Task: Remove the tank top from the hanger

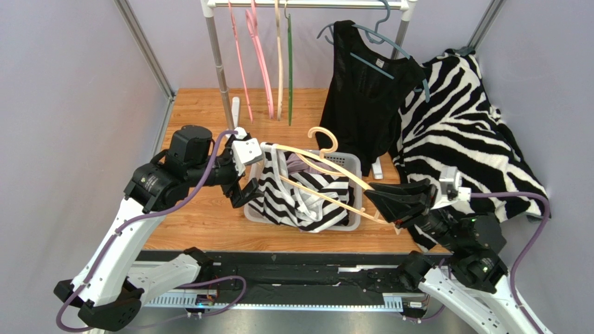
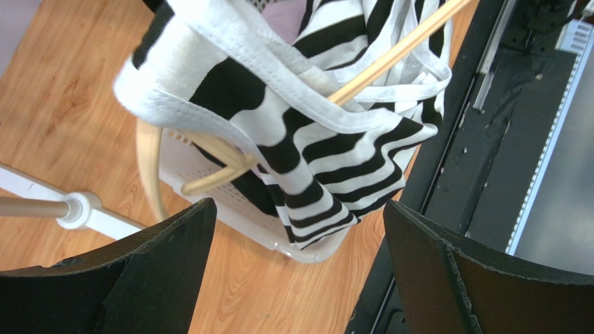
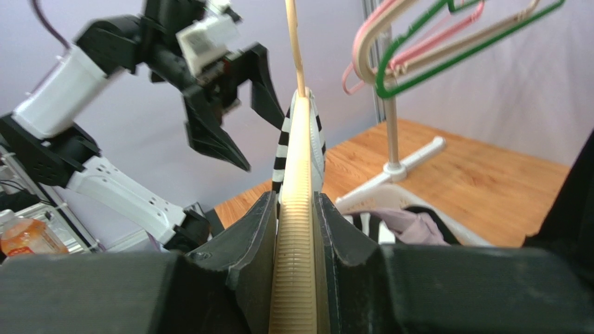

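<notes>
The right claw is clamped on the ribbed, cream end of the hanger, just right of the basket, a white plastic tub with perforated walls that sits on the wooden desk. The hanger's thin rods slant across and above the basket, with its curved hook over the far rim. The tank top is on the hanger: soft cloth with wavy black and white stripes and white-bound edges. It sags into the basket and spills over the near-left wall. A lilac cloth lies inside the basket. The left claw hangs just left of the basket, its blunt black fingers spread wide with nothing between them, close to the tank top's edge.
</notes>
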{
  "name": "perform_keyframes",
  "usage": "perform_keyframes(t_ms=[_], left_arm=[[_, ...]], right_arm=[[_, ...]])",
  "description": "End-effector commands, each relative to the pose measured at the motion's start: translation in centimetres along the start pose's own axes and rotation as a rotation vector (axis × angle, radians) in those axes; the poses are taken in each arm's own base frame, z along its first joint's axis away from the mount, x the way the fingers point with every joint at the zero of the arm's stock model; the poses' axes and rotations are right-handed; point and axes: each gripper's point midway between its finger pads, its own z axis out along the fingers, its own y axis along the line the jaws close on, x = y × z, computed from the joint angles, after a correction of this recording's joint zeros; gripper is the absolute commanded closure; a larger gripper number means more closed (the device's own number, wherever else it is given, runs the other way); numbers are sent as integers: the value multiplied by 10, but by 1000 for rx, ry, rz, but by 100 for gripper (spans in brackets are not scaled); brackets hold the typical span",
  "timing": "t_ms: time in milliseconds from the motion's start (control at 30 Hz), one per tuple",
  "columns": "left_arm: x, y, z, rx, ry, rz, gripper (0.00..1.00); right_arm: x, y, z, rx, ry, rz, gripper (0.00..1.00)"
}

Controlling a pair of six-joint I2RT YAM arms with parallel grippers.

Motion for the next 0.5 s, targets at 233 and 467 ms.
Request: perform_keyframes(t_ms=[233, 467], left_arm=[[-83, 11, 22, 111, -186, -116, 22], [-114, 17, 16, 120, -243, -109, 100]], right_arm=[[-52, 27, 4, -85, -77, -51, 100], [-68, 31, 0, -74, -33, -127, 100]])
